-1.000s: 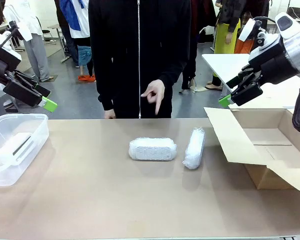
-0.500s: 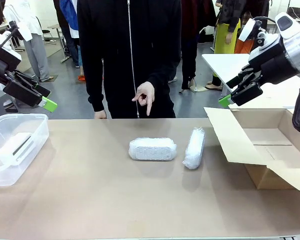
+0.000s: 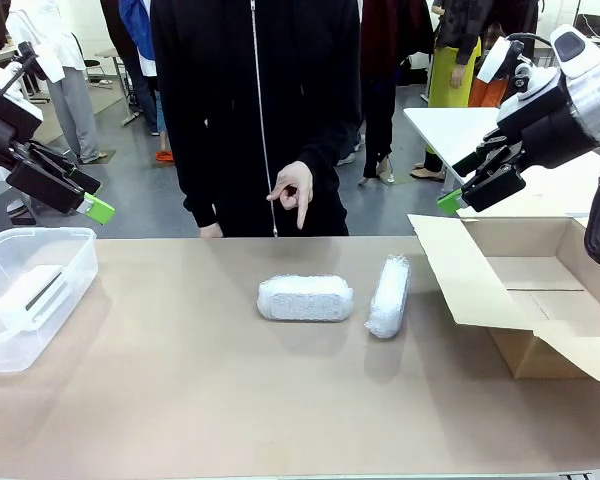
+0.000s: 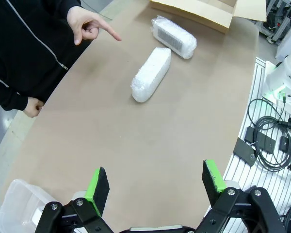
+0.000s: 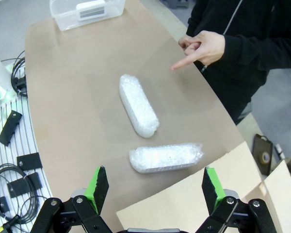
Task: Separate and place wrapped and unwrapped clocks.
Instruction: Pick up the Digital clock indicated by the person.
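Clear plastic makes up the tub point(image 3: 80, 270) at the robot's left, and the white clock point(image 3: 30, 293) lies inside it with its dark screen showing. The screen is too small to read. Over at the robot's right stands a brown cardboard box point(image 3: 530, 352) with its flaps open. One bubble wrap bundle point(image 3: 305, 298) lies in the middle of the brown table point(image 3: 180, 400), between the tub and the box. The other bundle point(image 3: 387, 296) lies just beside it, nearer the box, and the two do not touch. The person's hand point(image 3: 294, 190) hangs over the far edge of the table with one finger pointing down. The left gripper point(image 4: 155, 180) is up in the air near the tub, with its jaws wide apart and nothing in them. The right gripper point(image 5: 153, 182) is up high near the box, and its jaws are wide apart too, holding nothing. Since a second ago the person has stepped a little toward the robot's left, and the pointing hand went along. The bundles, the clock and both grippers have not moved.
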Robot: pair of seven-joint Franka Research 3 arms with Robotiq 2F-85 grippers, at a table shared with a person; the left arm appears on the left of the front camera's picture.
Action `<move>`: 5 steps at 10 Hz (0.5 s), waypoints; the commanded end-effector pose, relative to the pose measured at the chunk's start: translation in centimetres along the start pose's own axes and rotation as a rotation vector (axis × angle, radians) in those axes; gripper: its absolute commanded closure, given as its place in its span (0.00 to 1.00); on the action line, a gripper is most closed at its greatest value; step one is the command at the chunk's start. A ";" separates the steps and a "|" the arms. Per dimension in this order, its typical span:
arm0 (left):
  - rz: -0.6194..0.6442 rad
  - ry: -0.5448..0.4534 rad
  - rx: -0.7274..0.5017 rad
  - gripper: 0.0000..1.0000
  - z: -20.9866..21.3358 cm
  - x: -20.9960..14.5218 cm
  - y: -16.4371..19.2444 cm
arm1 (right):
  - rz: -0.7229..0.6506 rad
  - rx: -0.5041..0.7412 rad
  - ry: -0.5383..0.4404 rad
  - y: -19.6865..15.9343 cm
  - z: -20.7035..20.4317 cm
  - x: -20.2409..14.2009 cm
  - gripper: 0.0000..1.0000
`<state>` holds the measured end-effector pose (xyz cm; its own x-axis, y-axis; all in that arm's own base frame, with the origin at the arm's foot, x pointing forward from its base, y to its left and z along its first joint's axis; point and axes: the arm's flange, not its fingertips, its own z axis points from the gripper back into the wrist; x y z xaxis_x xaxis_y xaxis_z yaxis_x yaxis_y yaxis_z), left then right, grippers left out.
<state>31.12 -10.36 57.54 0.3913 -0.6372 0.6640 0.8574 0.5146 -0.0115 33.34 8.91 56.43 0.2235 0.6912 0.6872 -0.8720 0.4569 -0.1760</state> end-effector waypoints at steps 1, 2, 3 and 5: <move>0.003 -0.005 0.009 0.00 -0.1 0.0 0.2 | -0.003 0.015 -0.009 -0.1 -0.1 -0.1 0.00; 0.003 -0.005 0.009 0.00 -0.1 0.0 0.2 | -0.003 0.015 -0.009 -0.1 -0.1 -0.1 0.00; 0.003 -0.005 0.009 0.00 -0.1 0.0 0.2 | -0.003 0.015 -0.009 -0.1 -0.1 -0.1 0.00; 0.003 -0.005 0.009 0.00 -0.1 0.0 0.2 | -0.003 0.015 -0.009 -0.1 -0.1 -0.1 0.00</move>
<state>31.12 -10.36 57.54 0.3913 -0.6372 0.6640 0.8574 0.5146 -0.0115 33.34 8.91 56.43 0.2235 0.6912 0.6872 -0.8720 0.4569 -0.1760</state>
